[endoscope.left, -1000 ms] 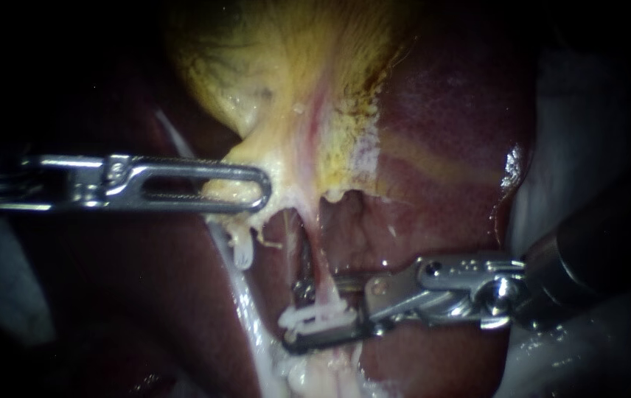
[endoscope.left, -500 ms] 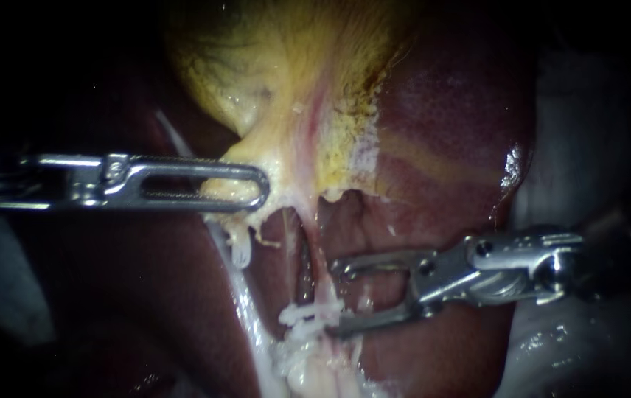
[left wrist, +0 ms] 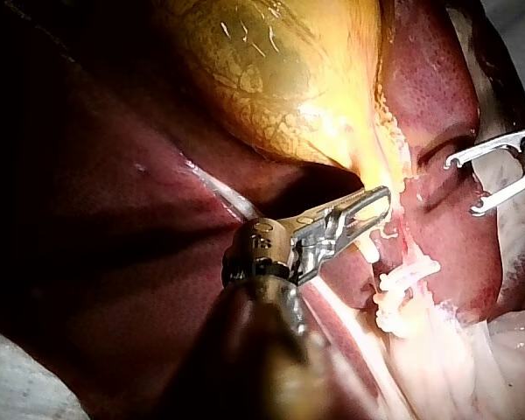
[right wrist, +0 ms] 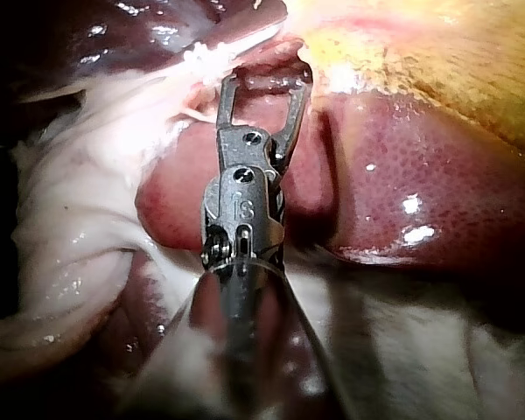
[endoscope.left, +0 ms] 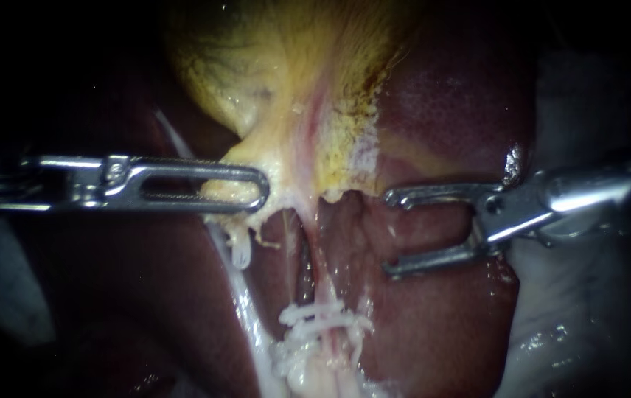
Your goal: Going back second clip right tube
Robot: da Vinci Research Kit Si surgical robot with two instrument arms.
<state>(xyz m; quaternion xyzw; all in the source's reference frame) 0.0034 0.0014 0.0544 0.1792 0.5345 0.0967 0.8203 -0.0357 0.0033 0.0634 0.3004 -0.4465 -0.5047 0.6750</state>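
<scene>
My right instrument (endoscope.left: 391, 234) hangs over the liver (endoscope.left: 441, 110), jaws spread wide. There's a clear gap between the 2 tips and nothing in them. The clip (endoscope.left: 324, 318) sits apart from those jaws, lower down the field. It lies white across the right tube (endoscope.left: 325, 284), the pale pink strand running down from the gallbladder (endoscope.left: 279, 66). I see white bars packed close together there, and whether that is 1 clip or 2 I can't tell.

On the other side, my left instrument (endoscope.left: 245, 188) has its jaws closed on the yellow lower edge of the gallbladder, tissue pinched between them from both sides. The strands below it look drawn out straight, so I judge that grip is what presents the tube.

Now the handling. That tube looks thin, wet and soft. I expect it to be slippery and easy to tear or crush, so I wouldn't bite it directly. The clip looks small, light and stiff, and a knock from a metal tip could probably twist it or drag it along the tube. If anything needs holding, I judge the fatty edge at the gallbladder's neck takes a grip best. So I move clear of the clip with the jaws wide and touch nothing.
</scene>
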